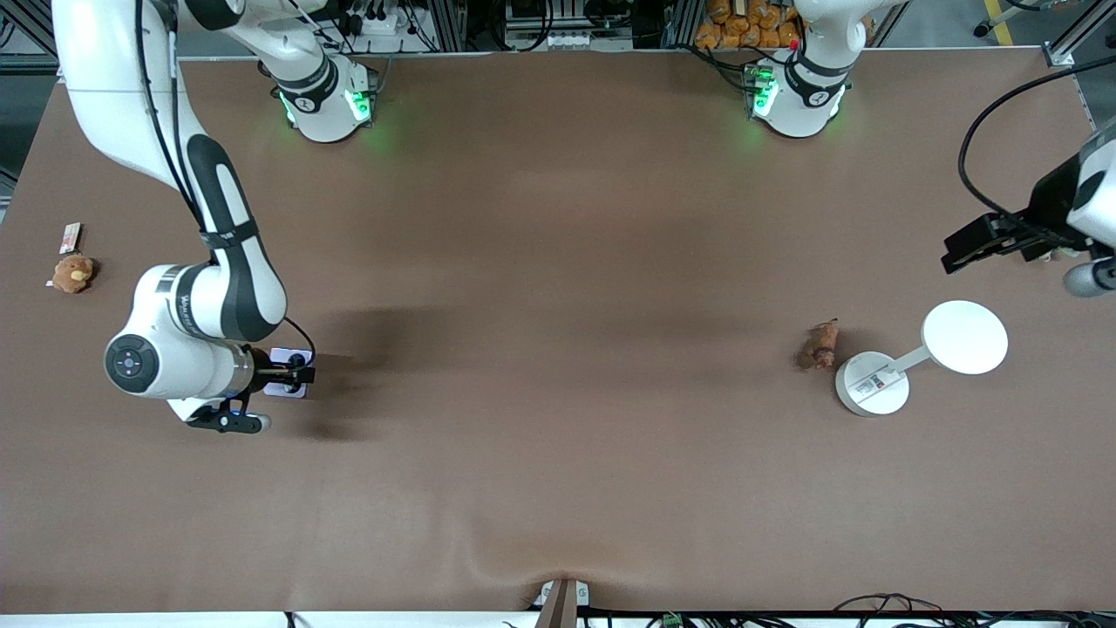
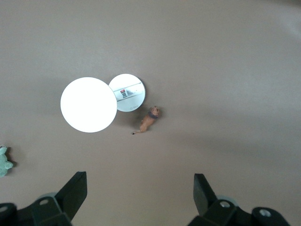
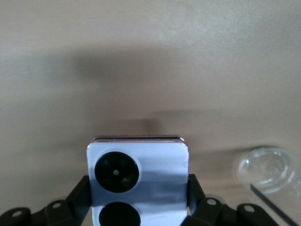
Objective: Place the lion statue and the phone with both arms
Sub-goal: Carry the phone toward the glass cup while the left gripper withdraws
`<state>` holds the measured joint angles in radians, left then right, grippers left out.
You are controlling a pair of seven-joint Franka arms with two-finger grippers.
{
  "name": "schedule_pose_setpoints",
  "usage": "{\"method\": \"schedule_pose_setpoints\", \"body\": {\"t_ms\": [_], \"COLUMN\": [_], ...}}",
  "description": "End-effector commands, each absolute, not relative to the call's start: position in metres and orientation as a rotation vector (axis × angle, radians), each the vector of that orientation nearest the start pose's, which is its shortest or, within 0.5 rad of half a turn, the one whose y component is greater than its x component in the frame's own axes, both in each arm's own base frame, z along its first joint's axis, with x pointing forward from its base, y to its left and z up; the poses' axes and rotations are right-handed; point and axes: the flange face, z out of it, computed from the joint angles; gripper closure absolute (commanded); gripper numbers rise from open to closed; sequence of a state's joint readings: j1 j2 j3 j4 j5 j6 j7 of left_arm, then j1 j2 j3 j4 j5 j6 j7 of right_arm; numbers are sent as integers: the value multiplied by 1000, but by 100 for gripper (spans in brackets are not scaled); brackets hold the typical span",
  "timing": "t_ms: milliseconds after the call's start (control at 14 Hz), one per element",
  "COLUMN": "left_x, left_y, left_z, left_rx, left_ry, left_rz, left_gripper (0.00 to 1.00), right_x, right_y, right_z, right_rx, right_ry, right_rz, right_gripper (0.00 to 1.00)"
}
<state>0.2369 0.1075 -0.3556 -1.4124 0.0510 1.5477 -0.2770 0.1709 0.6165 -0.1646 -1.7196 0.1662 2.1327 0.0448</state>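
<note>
While the right gripper [image 3: 138, 207] clamps the phone [image 3: 138, 181] by its edges just above the table [image 1: 558, 436], the left gripper [image 2: 141, 197] hangs open, the lion statue [image 2: 149, 119] lying below it, ungrasped.

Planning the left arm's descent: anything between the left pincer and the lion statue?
Nothing: the left wrist view shows bare tabletop between the open left pincer and the lion statue. The white lamp stands beside the statue, off that line.

white stand [image 1: 874, 384] | brown plush [image 1: 73, 273] | card [image 1: 70, 236] | green plush [image 2: 3, 161]
</note>
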Motion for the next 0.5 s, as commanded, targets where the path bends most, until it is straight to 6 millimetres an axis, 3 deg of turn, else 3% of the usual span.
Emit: {"method": "schedule_pose_setpoints", "body": {"t_ms": [0, 214, 286, 357, 429], "left_x": [566, 560, 557, 555, 553], "left_y": [-66, -79, -86, -91, -97], "left_z": [652, 649, 646, 646, 645], "left_rx": [-3122, -3115, -3111, -3112, -3113], "left_ry": [-222, -192, -172, -158, -143], "left_rz": [-70, -59, -48, -48, -46], "left_gripper": [0, 0, 0, 0, 0], "right_x": [640, 639, 640, 640, 640], "right_y": [6, -5, -4, -4, -2], "right_z": [205, 194, 194, 194, 194], "right_rx": [-3083, -3085, -3085, -3086, -3086], "right_ry": [222, 241, 224, 220, 215], "right_rz": [267, 266, 261, 261, 259], "right_gripper": [76, 73, 68, 52, 24]}}
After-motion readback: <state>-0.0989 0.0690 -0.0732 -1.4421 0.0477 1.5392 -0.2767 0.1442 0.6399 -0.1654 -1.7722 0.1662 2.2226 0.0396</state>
